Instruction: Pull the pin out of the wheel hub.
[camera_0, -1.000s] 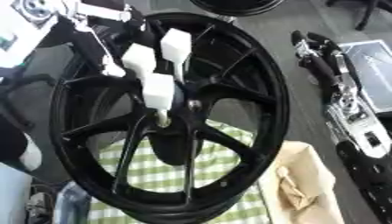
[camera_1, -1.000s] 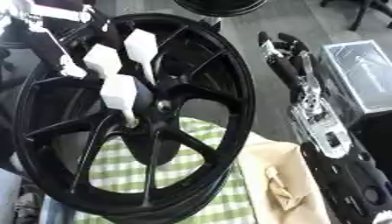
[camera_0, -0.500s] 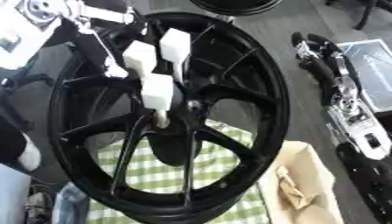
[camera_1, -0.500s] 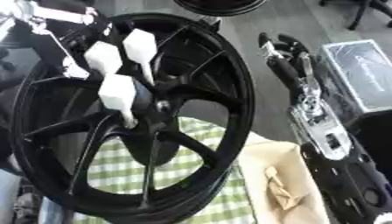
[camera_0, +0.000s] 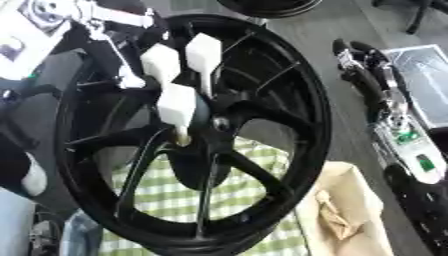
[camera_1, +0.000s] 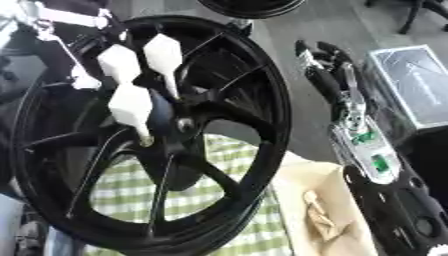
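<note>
Across the left eye view, a black alloy wheel (camera_0: 201, 135) lies flat, face up, over a green-and-white checked cloth (camera_0: 175, 195), its spokes running out from the wheel hub (camera_0: 214, 120) near the centre. From 11 o'clock the robot's left hand (camera_0: 179, 75) reaches over the spokes, dark fingers (camera_0: 178, 105) beside three white-headed pins standing on the hub; the lowest of them is set in the hub just at 7 o'clock of the hub centre. The fingers do not pinch that pin. At 3 o'clock, well apart from the wheel, the right hand (camera_0: 363, 62) is held above the grey floor (camera_0: 306, 30), fingers straight and relaxed, pointing toward 12 o'clock. At 5 o'clock sits a tan cardboard box (camera_0: 346, 210) just beside the rim.

Through the right eye view, the same wheel fills the left half, the white-headed pins standing on the hub at 10 o'clock. Right of it the right hand rests beside a dark boxed item (camera_1: 416, 85) at 2 o'clock.
</note>
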